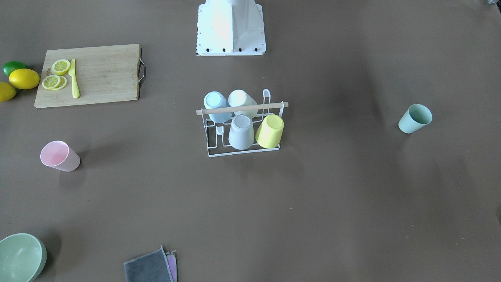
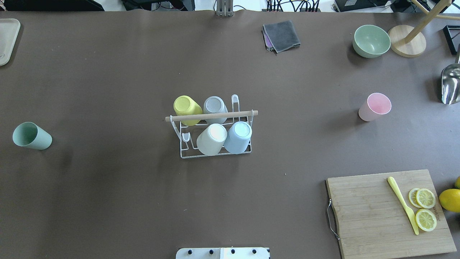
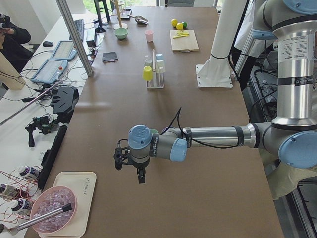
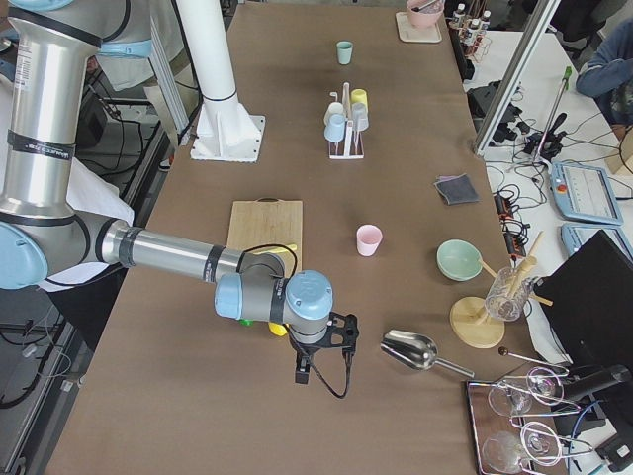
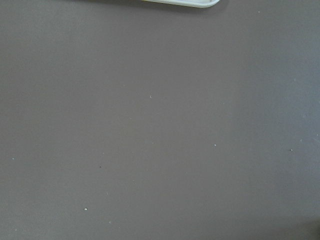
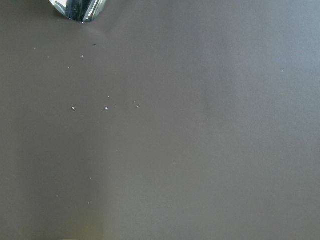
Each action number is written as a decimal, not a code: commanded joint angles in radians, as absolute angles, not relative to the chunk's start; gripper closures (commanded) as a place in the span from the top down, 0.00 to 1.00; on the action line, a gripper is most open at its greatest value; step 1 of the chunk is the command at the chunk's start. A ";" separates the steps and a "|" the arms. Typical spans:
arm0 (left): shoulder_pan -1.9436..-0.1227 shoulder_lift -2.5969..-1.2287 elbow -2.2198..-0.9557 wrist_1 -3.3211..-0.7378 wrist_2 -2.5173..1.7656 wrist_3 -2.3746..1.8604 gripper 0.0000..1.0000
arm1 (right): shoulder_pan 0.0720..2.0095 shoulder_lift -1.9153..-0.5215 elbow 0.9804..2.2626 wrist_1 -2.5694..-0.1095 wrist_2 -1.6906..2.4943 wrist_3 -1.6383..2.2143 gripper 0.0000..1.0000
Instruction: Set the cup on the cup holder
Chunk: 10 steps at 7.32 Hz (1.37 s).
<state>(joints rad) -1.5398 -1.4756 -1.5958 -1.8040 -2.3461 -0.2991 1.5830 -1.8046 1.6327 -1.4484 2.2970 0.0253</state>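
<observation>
Six cups: yellow, grey, cream, blue, green, pink. One cup holder, one cutting board, one knife, three lemon slices, two lemons, one lime, one bowl.

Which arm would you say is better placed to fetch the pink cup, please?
The right arm: the pink cup stands upright on the robot's right of the cup holder, while the left arm is at the opposite table end.
</observation>
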 commanded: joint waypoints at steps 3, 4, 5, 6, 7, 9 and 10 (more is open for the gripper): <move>-1.540 -1.476 -1.597 -1.804 -2.347 -0.299 0.99 | 1.583 -1.801 1.651 -1.450 2.298 0.037 1.00; -1.540 -1.477 -1.597 -1.802 -2.347 -0.299 0.99 | 1.583 -1.801 1.658 -1.450 2.298 0.038 1.00; -1.537 -1.479 -1.597 -1.802 -2.347 -0.299 0.99 | 1.583 -1.778 1.649 -1.463 2.296 0.040 1.00; -1.543 -1.477 -1.606 -1.804 -2.349 -0.298 0.99 | 1.583 -1.761 1.644 -1.465 2.302 0.044 1.00; -1.549 -1.444 -1.638 -1.802 -2.349 -0.299 0.99 | 1.583 -1.758 1.660 -1.482 2.321 0.060 1.00; -1.551 -1.433 -1.646 -1.801 -2.353 -0.299 0.99 | 1.583 -1.663 1.687 -1.621 2.347 0.066 1.00; -1.549 -1.433 -1.644 -1.802 -2.353 -0.299 0.99 | 1.550 -1.595 1.713 -1.726 2.344 0.069 1.00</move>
<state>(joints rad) -1.5494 -1.4356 -1.6428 -1.8018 -2.3518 -0.2991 1.5750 -1.6712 1.6847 -1.6100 2.3405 0.0648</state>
